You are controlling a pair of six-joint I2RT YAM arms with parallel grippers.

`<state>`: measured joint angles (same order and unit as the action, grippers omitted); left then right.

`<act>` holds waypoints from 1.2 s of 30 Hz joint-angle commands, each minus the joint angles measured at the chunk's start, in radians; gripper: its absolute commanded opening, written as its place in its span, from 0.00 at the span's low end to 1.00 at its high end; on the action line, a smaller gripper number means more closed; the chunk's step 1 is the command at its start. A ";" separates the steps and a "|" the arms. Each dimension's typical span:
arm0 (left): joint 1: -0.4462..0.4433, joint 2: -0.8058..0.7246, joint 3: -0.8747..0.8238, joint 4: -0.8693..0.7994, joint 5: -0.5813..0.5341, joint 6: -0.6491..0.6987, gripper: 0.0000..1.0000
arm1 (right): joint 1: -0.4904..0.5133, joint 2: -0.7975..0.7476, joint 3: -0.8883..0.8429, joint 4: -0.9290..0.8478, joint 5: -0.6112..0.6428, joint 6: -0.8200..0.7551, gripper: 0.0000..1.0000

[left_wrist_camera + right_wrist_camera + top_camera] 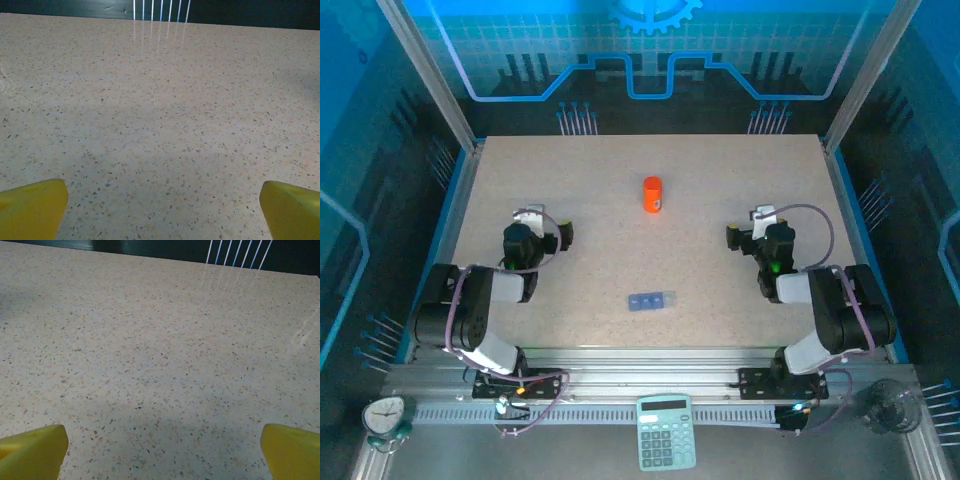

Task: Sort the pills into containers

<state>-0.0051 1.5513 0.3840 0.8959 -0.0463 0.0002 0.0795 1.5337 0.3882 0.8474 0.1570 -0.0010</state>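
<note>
The left gripper (160, 215) was shown with its yellow fingertips (30, 207) spread wide at the two lower corners of its wrist view, with nothing held between them and only the bare speckled table (160, 100) beneath. The right gripper (162, 455) was shown the same way, wide apart and empty over bare tabletop. In the overhead view the two grippers were placed at left centre and right centre of the frame, each pointed toward the back wall. Between the arms, at lower centre, the blue pill box (651, 301) was laid flat, a short row of small compartments; whether its lids were raised could not be told. At upper centre the orange bottle (652, 195) was stood upright, well apart from the box and from both grippers. No loose pills could be made out, so they were judged to be inside the bottle. The task was judged not yet begun, with both arms still. The next move was judged to call for the bottle to be grasped and opened, likely with one arm steadying it, and then for careful placing into the small compartments. The surface was pale beige, finely speckled, with faint streaks of reflected light. It was enclosed by aluminium posts and blue-lit panels, with a gear emblem at top centre. On the rail at the bottom a calculator (666, 432) was seen at centre and a small clock (384, 415) at lower left.
</note>
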 commanded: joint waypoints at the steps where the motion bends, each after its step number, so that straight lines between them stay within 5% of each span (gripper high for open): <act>1: 0.005 0.000 0.001 0.022 0.016 0.009 0.99 | 0.011 0.002 0.006 0.044 0.021 -0.002 1.00; 36: 0.005 0.000 0.006 0.009 0.016 0.008 0.99 | -0.015 -0.001 0.015 0.019 -0.064 0.000 1.00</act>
<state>-0.0055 1.5513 0.3840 0.8955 -0.0467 0.0017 0.0753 1.5337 0.3882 0.8474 0.1219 -0.0044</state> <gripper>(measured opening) 0.990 0.997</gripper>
